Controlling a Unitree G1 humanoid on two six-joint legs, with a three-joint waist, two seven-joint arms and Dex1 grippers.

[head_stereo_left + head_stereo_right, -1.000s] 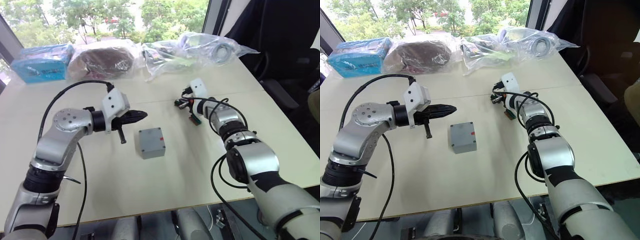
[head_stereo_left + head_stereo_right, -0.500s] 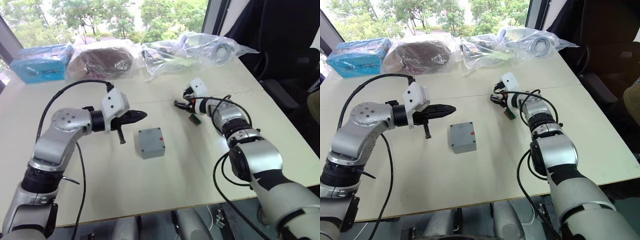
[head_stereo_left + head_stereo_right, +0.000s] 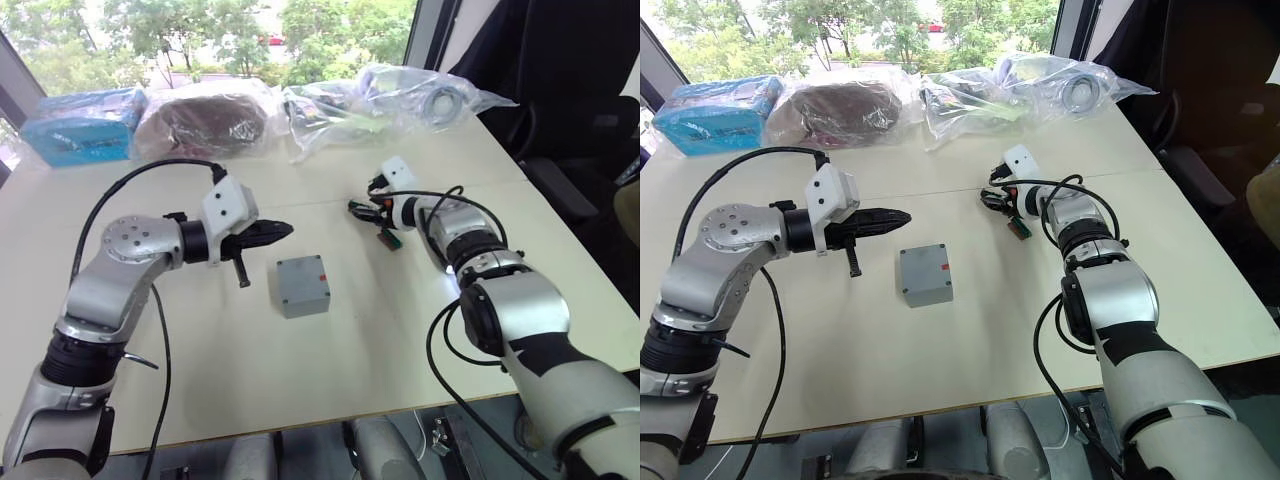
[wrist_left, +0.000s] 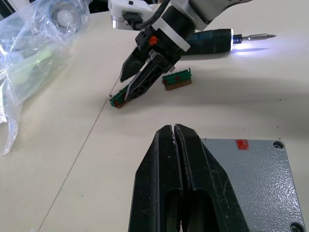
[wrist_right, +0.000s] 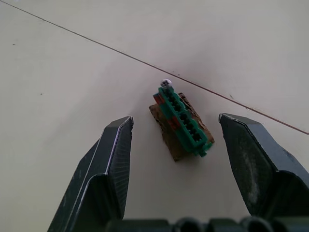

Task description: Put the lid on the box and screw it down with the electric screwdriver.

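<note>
On the pale counter [image 3: 330,370], which a thin seam crosses from left to right, I see clear plastic bags [image 3: 400,100] heaped along the far edge, a blue packet [image 3: 85,125] at the far left, and trees through the window beyond. To the right stands a dark chair [image 3: 560,110].

Near the middle of the counter sits the box [image 3: 303,285], a small grey square with the lid [image 4: 251,179] already lying flat on top, a red mark near one edge and screw heads in its corners.

My left hand [image 3: 280,231] hovers just left of the box, above the counter, fingers [image 4: 166,169] clenched together on nothing.

My right hand [image 4: 137,79] is further right and farther away, released, its fingers [image 5: 113,159] spread wide with a small green-and-brown connector piece [image 5: 182,126] lying between them on the counter, untouched. A second such piece [image 4: 176,79] lies just beside it.

The electric screwdriver [image 4: 217,41] lies flat on the counter under my right forearm, dark-bodied, its thin metal bit pointing away and a white light glowing at its tip.
</note>
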